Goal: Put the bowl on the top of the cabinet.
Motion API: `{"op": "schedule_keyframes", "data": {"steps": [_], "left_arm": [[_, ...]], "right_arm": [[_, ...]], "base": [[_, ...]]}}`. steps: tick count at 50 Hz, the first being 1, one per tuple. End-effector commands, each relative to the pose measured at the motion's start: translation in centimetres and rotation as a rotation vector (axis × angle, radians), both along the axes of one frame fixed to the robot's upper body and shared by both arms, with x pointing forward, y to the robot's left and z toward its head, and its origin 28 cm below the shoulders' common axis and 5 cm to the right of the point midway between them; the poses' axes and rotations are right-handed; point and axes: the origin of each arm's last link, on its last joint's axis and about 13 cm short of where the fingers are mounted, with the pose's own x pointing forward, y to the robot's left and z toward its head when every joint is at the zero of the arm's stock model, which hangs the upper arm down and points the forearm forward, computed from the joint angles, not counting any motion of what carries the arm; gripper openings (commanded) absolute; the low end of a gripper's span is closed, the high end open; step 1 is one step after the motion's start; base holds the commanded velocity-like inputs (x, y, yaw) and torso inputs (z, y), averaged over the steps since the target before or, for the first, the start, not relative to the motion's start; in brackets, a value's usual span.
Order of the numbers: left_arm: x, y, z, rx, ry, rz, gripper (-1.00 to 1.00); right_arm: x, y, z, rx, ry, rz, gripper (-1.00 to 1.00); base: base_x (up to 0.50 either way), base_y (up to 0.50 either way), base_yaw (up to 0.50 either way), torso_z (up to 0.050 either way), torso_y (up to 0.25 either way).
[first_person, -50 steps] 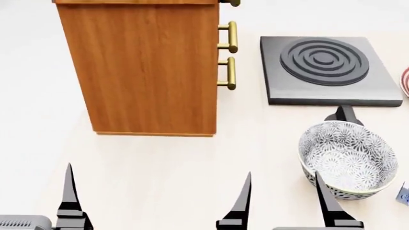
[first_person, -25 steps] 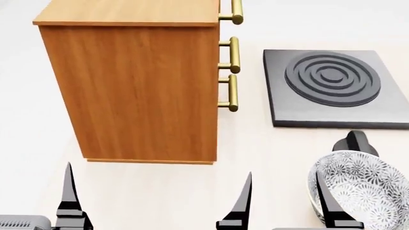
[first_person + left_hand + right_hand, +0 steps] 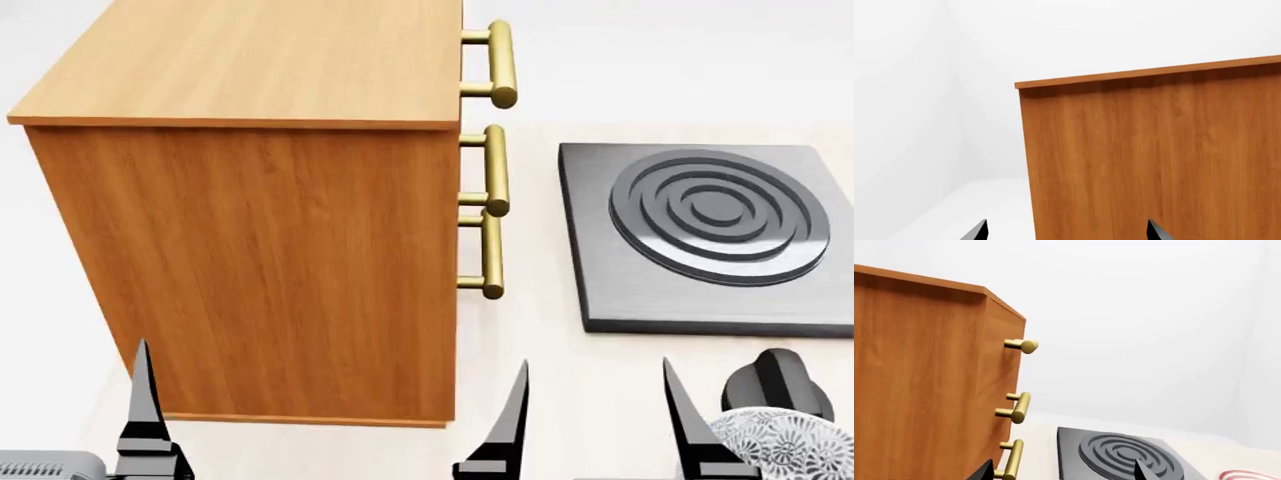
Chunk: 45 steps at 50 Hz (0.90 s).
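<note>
Both jaws stand released, gripping nothing. Of the left gripper (image 3: 327, 425), only one black pointed finger shows at the lower edge of the head view, at 7 o'clock, with the tall orange-brown wood-grain cabinet (image 3: 267, 260) behind it. In the left wrist view only the two fingertips of that gripper (image 3: 1066, 232) show, apart from one another, facing the cabinet's plain side panel (image 3: 1154, 160). Of the right gripper, the head view shows both black fingers (image 3: 691, 425), apart, between 6 and 5 o'clock; the right wrist view shows its two fingertips (image 3: 1064, 471) well apart, with open space between them. The deep round white ceramic bowl with a dense dark floral pattern (image 3: 787, 448) sits at the 5 o'clock corner of the head view, cut off by the frame edge, on the pale cream table surface (image 3: 574, 400), just beside the right finger; whether they touch cannot be told. The cabinet's lighter flat top (image 3: 254, 60) lies at 11 o'clock, bare. Three brass bar drawer handles (image 3: 497, 170) project from the cabinet's front face toward 3 o'clock. A dark grey square hotplate with raised concentric rings (image 3: 714, 230) lies at 3 o'clock, with a black round knob (image 3: 781, 380) between it and the bowl. In the right wrist view a red-ringed rim (image 3: 1251, 475) shows near the hotplate (image 3: 1121, 455).
</note>
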Motion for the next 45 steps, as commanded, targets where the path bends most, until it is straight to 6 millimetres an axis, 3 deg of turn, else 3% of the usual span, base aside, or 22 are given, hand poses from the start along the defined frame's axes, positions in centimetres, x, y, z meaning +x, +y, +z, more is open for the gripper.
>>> {"op": "schedule_keyframes", "data": {"steps": [1,14,23,28,34,45], "left_arm": [[0.0,0.0,-0.1,0.0,0.003,0.001,1.0],[0.0,0.0,-0.2,-0.003,0.004,0.0,1.0],[0.0,0.1,-0.5,-0.002,0.01,0.003,1.0],[-0.1,0.1,-0.5,-0.004,0.011,0.003,1.0],[0.0,0.2,-0.4,-0.004,0.009,0.003,1.0],[0.1,0.2,-0.5,0.0,0.015,0.009,1.0]], "right_arm": [[0.0,0.1,-0.2,-0.022,-0.007,-0.028,1.0],[0.2,0.4,-0.8,-0.083,0.017,-0.089,1.0],[-0.1,-0.1,0.8,0.031,0.105,-0.113,1.0],[-0.3,-1.0,2.0,-0.032,0.085,-0.199,1.0],[-1.5,-1.7,3.9,-0.119,0.203,-0.089,1.0],[-2.7,-3.0,4.4,-0.191,0.34,-0.006,1.0]], "base": [[0.0,0.0,0.0,0.0,0.0],[0.0,0.0,0.0,0.0,0.0],[0.0,0.0,0.0,0.0,0.0],[0.0,0.0,0.0,0.0,0.0],[0.0,0.0,0.0,0.0,0.0],[0.0,0.0,0.0,0.0,0.0]]}}
